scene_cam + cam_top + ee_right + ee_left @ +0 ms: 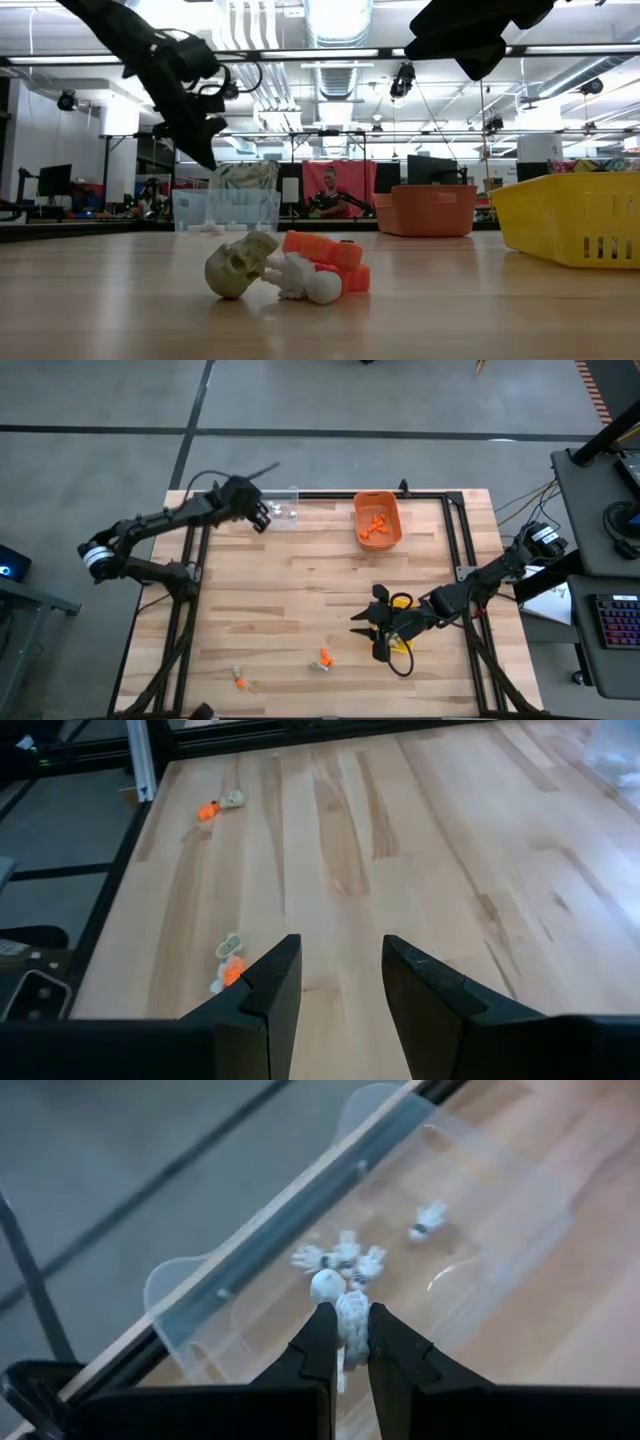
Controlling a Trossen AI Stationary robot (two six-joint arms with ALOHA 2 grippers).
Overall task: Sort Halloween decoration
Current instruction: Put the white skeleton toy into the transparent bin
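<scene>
My left gripper (pixel 347 1320) hangs over the clear bin (pixel 430 1270) at the table's far left edge (pixel 262 515), shut on a small white skeleton trinket (pixel 350 1315). Several white trinkets (pixel 340 1258) lie on the clear bin's floor. My right gripper (pixel 340 955) is open and empty, hovering by the yellow bin (pixel 402 645) at the near right (pixel 372 625). Loose trinkets lie on the table: a tan skull (pixel 240 265), an orange piece (pixel 325 255) and a white piece (pixel 310 285) in one cluster (pixel 322 657), and another cluster (pixel 240 678) near the front left. My left gripper pinches the white skeleton trinket's body (pixel 352 1330) between its two fingers, coming from above and slanting down. The trinket's round head (pixel 326 1285) sticks out past the fingertips. It is lifted clear, over the clear bin.
The orange bin (pixel 378 520) with orange trinkets stands at the far edge, right of the clear bin. The yellow bin (pixel 575 215) sits near right. Bare wood lies across the table's middle (pixel 300 590). A black frame rail runs along the far edge (pixel 330 495).
</scene>
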